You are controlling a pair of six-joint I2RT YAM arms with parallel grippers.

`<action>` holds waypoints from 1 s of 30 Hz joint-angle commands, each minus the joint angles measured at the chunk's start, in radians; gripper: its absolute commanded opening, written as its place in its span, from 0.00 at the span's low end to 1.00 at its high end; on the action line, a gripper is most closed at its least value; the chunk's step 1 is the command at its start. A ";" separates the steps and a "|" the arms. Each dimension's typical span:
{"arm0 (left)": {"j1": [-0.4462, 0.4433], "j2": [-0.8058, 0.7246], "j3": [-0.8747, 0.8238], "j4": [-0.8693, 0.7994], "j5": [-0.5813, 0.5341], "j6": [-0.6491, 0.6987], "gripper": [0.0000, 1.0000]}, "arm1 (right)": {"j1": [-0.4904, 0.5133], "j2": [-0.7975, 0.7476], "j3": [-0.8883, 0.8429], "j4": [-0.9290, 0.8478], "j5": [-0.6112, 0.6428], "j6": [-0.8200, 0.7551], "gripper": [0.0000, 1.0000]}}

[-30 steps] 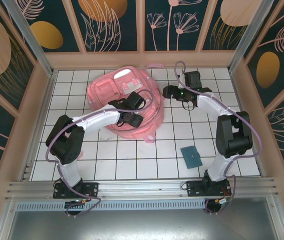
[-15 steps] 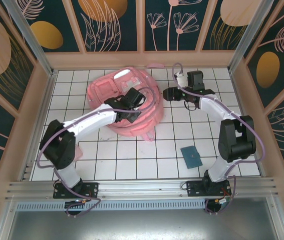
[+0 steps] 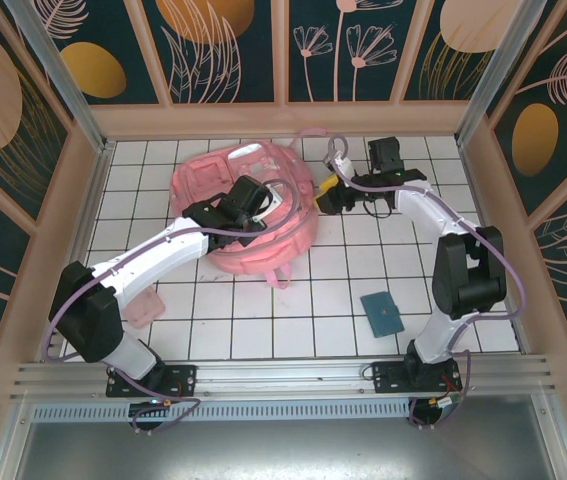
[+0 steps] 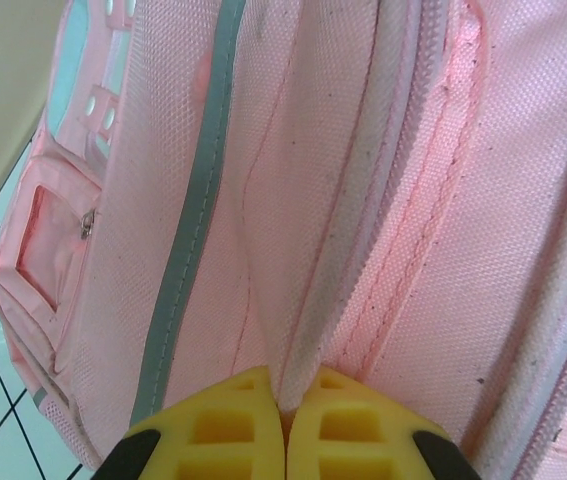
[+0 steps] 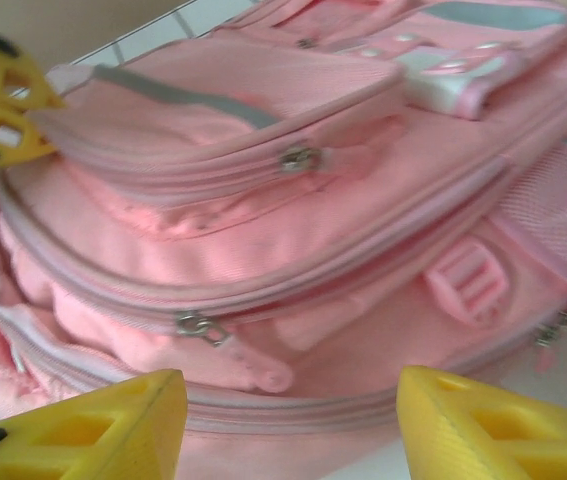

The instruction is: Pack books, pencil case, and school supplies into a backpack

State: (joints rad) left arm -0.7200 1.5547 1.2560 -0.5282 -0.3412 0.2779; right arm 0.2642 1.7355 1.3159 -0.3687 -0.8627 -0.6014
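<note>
The pink backpack (image 3: 225,178) lies on the white tiled table, its front pockets toward the far left. My left gripper (image 3: 272,203) reaches over it and is shut on a raised fold of the backpack's zip edge (image 4: 308,330), with the yellow fingertips (image 4: 233,425) pressed together around the cloth. My right gripper (image 3: 327,190) stands open at the backpack's right side; in the right wrist view its fingers (image 5: 88,425) flank the backpack (image 5: 293,250), close to a metal zip pull (image 5: 195,325). The books lie on the tiles.
A small teal flat book (image 3: 383,312) lies on the tiles near the right arm's base. A pink book (image 3: 145,305) rests by the left arm's elbow. Patterned walls enclose the table on three sides, and a metal rail (image 3: 283,372) runs along the near edge.
My left arm has stretched out toward the far side, pulling the pinched backpack fold up and back. The backpack shifted slightly left. My right gripper has edged closer to the backpack's right side.
</note>
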 commanded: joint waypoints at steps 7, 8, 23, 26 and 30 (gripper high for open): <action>-0.001 -0.051 0.024 0.128 -0.002 0.036 0.00 | 0.054 0.086 0.048 -0.043 -0.041 -0.099 0.60; -0.002 -0.054 0.021 0.130 -0.001 0.035 0.00 | 0.058 0.103 0.062 -0.051 -0.043 -0.103 0.60; -0.002 -0.036 0.024 0.159 0.002 0.011 0.00 | 0.080 0.120 0.079 -0.136 -0.060 -0.168 0.11; -0.002 -0.028 0.025 0.173 -0.014 0.003 0.00 | 0.074 0.069 0.035 -0.099 -0.029 -0.138 0.03; -0.002 -0.016 0.031 0.193 -0.025 -0.018 0.00 | 0.074 -0.005 -0.017 -0.046 0.001 -0.081 0.00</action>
State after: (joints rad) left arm -0.7200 1.5547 1.2522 -0.5049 -0.3264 0.2867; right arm 0.3401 1.8164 1.3342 -0.4339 -0.8581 -0.7158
